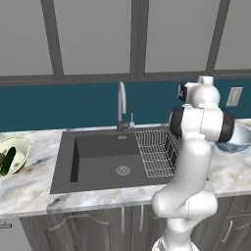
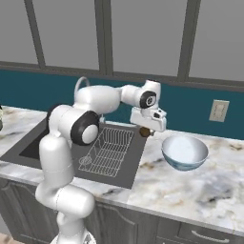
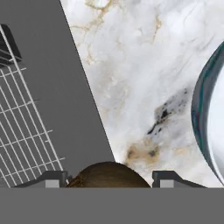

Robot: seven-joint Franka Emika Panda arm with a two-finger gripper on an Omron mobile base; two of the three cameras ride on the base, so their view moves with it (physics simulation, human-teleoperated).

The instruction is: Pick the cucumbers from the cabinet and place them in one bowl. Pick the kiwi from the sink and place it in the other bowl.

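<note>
Brown kiwi (image 3: 107,176), blue-teal bowl (image 2: 185,152), marbled white counter (image 2: 200,190).

Bowls: two — one cream-yellowish bowl (image 1: 14,153), one blue-teal bowl (image 2: 184,151). Cucumbers (image 1: 7,161): two, dark green. Kiwi (image 3: 107,175): one, brown. Sink (image 1: 105,159): one. Wire rack (image 1: 157,151): one. Tap (image 1: 121,105): one. Wall socket (image 2: 218,110): one.

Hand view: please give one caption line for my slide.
Gripper holding the brown kiwi above the marble counter, near the blue bowl.

no readable text, labels or signs
</note>
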